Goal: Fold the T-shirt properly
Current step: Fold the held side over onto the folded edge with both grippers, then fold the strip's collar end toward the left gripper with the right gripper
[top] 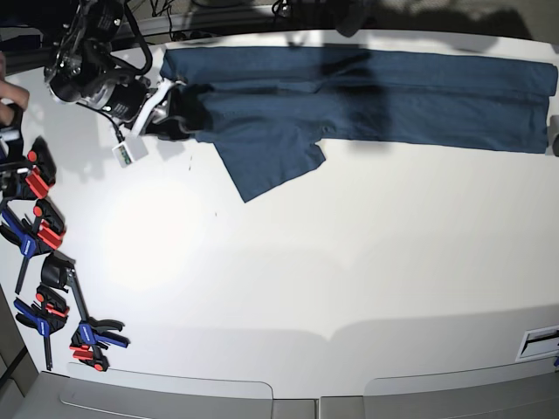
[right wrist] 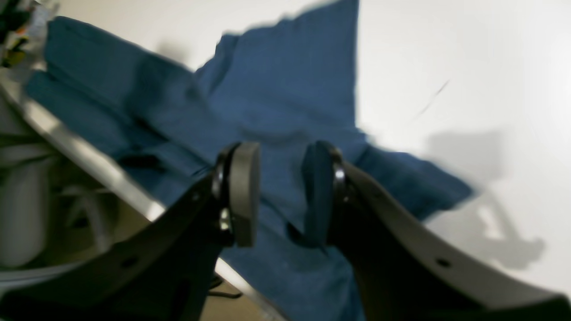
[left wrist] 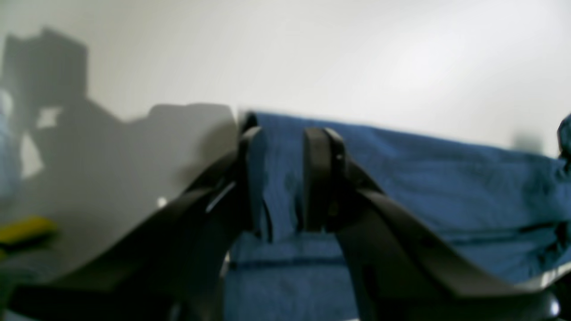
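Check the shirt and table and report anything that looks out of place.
The T-shirt lies as a long band along the table's far edge, but one sleeve juts out askew toward the middle. Blue-and-red clamps lie scattered at one end. Nothing looks damaged.

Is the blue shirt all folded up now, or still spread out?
Partly folded. The T-shirt lies in a long band along the table's far edge, one sleeve sticking out flat.

The T-shirt [top: 367, 92] lies along the table's [top: 306, 262] far edge, clamps [top: 39, 262] at its left side.
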Tool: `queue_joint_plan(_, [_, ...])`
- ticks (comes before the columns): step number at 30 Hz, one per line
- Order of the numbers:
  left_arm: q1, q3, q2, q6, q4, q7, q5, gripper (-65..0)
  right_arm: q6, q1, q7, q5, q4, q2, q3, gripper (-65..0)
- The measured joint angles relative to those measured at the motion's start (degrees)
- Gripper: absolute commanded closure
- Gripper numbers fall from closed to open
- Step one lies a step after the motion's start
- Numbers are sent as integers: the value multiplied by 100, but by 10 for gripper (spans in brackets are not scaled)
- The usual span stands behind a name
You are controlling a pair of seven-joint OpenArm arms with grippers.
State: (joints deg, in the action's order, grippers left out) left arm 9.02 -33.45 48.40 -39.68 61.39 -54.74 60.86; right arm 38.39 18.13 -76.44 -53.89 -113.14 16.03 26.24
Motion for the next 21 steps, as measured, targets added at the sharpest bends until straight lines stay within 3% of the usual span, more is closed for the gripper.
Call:
queue_joint_plan(5, [-7, -944, 4, 0, 378, 243, -17, -132, 0, -133, 702, 518, -334, 11, 127, -191])
queue_joint_plan(9, [-2, -1460, 17, 2, 442, 560, -7, -132, 7, -509, 1346, 1110, -302, -225, 131, -202])
queue_joint_plan(14, [0, -1499, -31, 0, 442, 518, -85, -132, 2, -979, 1891, 1641, 579, -608, -4, -375])
queue_joint_plan(21, [2, -1499, -44, 2, 442, 503, -90, -132, -76, -1932, 2162, 2127, 2402, -654, -717, -377])
